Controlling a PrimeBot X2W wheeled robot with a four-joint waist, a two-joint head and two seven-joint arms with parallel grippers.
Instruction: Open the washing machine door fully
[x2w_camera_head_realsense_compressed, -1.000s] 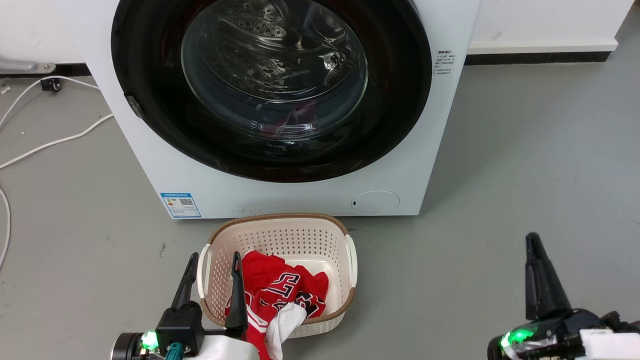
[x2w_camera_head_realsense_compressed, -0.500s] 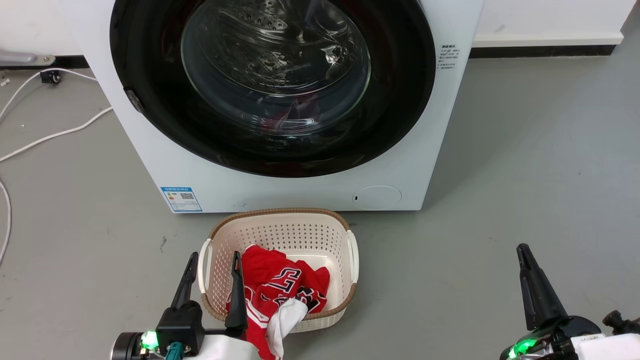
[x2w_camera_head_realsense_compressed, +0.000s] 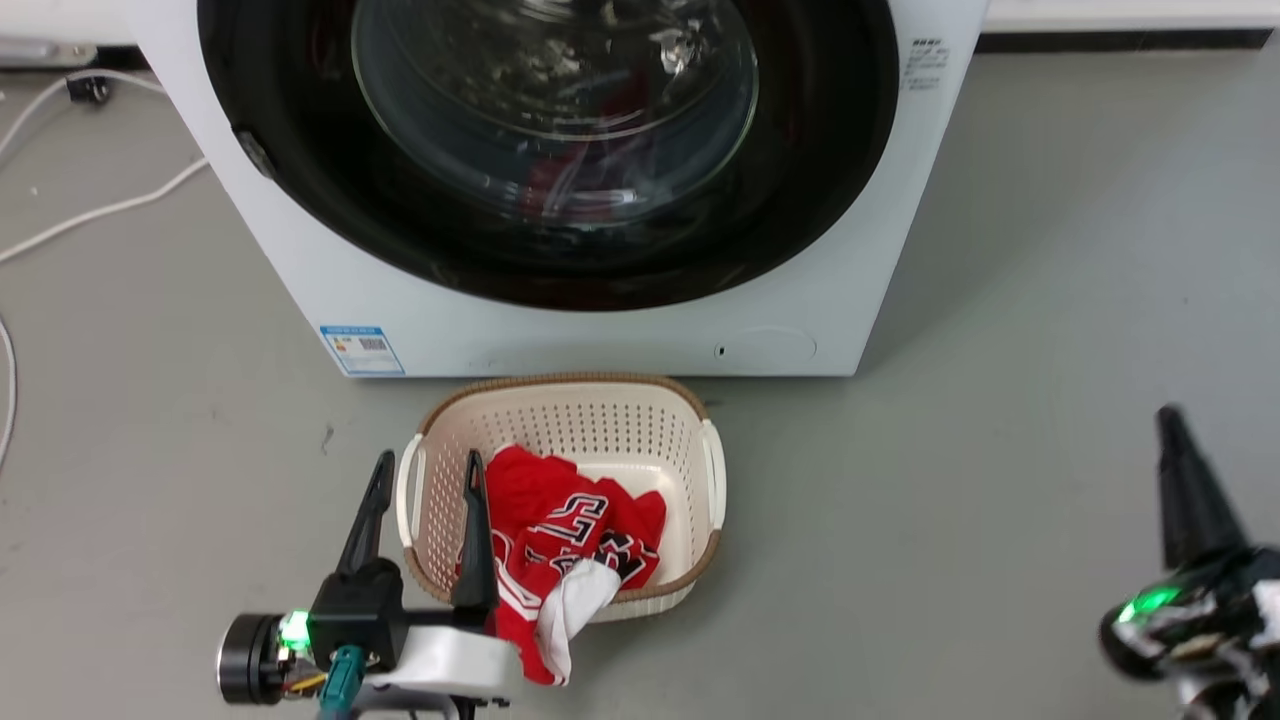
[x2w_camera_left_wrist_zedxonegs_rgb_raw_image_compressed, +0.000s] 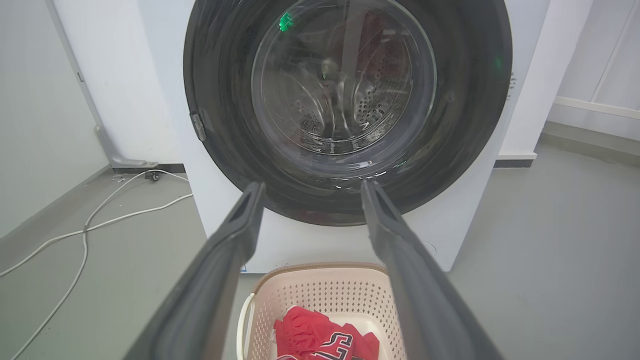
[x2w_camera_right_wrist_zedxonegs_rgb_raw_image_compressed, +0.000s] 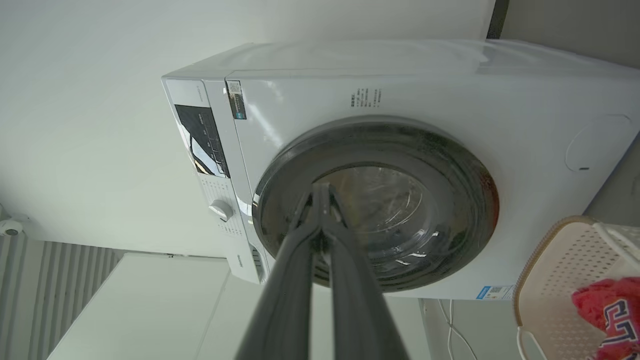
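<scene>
The washing machine door (x2w_camera_head_realsense_compressed: 800, 200) is a glossy black ring around a clear glass bowl, lying flat against the white machine front. It also appears in the left wrist view (x2w_camera_left_wrist_zedxonegs_rgb_raw_image_compressed: 225, 100) and, turned sideways, in the right wrist view (x2w_camera_right_wrist_zedxonegs_rgb_raw_image_compressed: 450, 200). A small grey catch (x2w_camera_head_realsense_compressed: 255, 155) sits on the rim's left side. My left gripper (x2w_camera_head_realsense_compressed: 428, 462) is open and holds nothing, low over the basket's left edge, well short of the door (x2w_camera_left_wrist_zedxonegs_rgb_raw_image_compressed: 311, 186). My right gripper (x2w_camera_head_realsense_compressed: 1168, 418) is shut with nothing in it, far right above the floor, its tips (x2w_camera_right_wrist_zedxonegs_rgb_raw_image_compressed: 320, 189) pointing toward the door.
A cream perforated basket (x2w_camera_head_realsense_compressed: 560, 392) with a red jersey (x2w_camera_head_realsense_compressed: 560, 520) stands on the grey floor right below the door. White cables (x2w_camera_head_realsense_compressed: 100, 210) trail across the floor at the left. A round service flap (x2w_camera_head_realsense_compressed: 765, 345) marks the machine's lower right.
The head camera has tilted down, shifting the machine and basket up the picture. My right gripper has swung further right and forward. The left gripper and the door hold their places.
</scene>
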